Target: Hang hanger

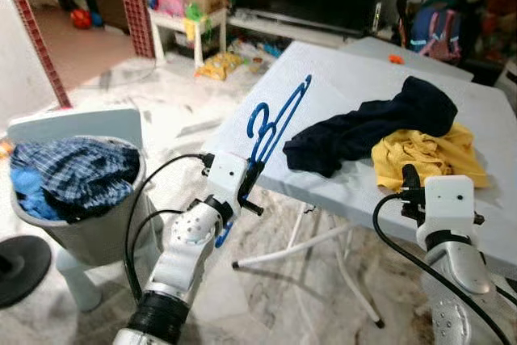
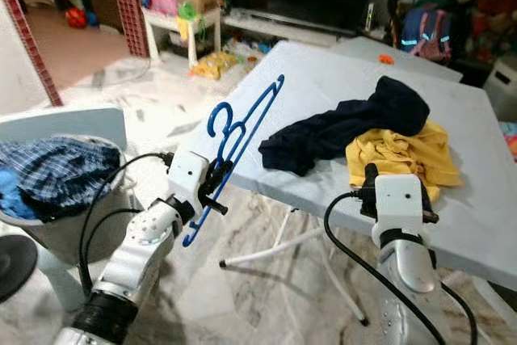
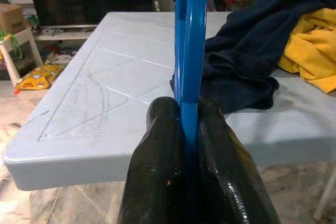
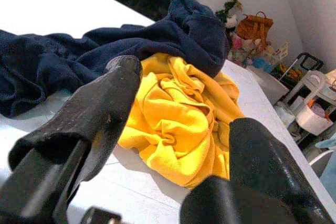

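The left gripper [image 3: 186, 129] is clamped on the blue hanger [image 1: 275, 123], held up over the desk [image 1: 355, 70] edge. It looks light, stiff and slick, so a hold low on its frame suits. The right gripper [image 4: 173, 145] is spread just short of the yellow cloth [image 4: 178, 124].

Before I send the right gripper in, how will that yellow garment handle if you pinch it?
The yellow garment looks floppy: it lies crumpled in soft folds, so it should sag and trail. It probably weighs little. The dark blue garment lies against it and may drag along. The right gripper is open just short of it.
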Motion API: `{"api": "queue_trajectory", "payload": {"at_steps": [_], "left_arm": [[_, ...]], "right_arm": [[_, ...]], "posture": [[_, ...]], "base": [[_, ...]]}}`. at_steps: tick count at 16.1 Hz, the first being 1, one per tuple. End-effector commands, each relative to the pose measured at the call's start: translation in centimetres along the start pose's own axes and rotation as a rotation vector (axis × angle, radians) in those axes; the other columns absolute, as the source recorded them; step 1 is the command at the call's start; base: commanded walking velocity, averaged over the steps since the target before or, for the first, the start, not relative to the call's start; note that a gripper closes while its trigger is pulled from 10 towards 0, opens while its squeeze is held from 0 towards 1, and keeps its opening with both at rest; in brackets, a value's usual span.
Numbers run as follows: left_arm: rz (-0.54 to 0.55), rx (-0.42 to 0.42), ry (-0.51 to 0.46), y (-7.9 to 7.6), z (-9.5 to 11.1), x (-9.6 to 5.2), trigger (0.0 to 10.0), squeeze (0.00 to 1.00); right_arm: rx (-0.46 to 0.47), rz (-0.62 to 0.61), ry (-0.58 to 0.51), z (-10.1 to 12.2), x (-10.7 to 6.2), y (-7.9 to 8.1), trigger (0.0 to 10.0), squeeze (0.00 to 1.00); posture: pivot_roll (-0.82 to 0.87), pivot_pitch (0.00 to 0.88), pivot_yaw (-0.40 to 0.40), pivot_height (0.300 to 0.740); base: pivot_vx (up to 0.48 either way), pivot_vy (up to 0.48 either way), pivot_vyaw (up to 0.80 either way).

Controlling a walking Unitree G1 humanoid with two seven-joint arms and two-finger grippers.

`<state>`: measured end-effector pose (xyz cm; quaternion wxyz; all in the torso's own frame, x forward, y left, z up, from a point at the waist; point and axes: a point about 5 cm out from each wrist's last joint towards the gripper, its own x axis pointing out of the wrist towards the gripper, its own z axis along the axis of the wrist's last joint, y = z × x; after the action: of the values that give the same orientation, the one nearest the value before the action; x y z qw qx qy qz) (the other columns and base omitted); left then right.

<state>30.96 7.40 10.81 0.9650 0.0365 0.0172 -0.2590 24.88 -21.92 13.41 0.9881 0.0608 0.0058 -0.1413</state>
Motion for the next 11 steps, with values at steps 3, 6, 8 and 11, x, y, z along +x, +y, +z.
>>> {"api": "queue_trajectory", "payload": {"at_steps": [3,6,8,11], "left_arm": [[0.004,-0.038,-0.003,0.06,0.45,0.38,10.0,0.00],[-0.005,-0.057,0.006,0.00,0.37,0.42,10.0,0.00],[-0.007,-0.056,0.004,0.01,0.42,0.42,10.0,0.00],[-0.011,-0.057,0.005,-0.01,0.45,0.43,10.0,0.00]], "right_arm": [[0.002,-0.008,0.009,0.06,0.18,-0.12,10.0,0.00],[0.004,-0.009,0.013,0.02,0.23,-0.16,10.0,0.00],[0.005,-0.008,0.013,0.02,0.25,-0.18,10.0,0.00],[0.010,-0.004,0.020,-0.10,0.28,0.00,10.0,0.00]], "posture": [[0.07,0.000,-0.110,0.740],[0.07,0.000,-0.111,0.740],[0.08,0.000,-0.111,0.740],[0.08,0.000,-0.112,0.740]], "base": [[0.000,0.000,-0.14],[0.000,0.230,-0.80],[0.000,0.392,-0.80],[0.000,0.398,-0.80]]}}
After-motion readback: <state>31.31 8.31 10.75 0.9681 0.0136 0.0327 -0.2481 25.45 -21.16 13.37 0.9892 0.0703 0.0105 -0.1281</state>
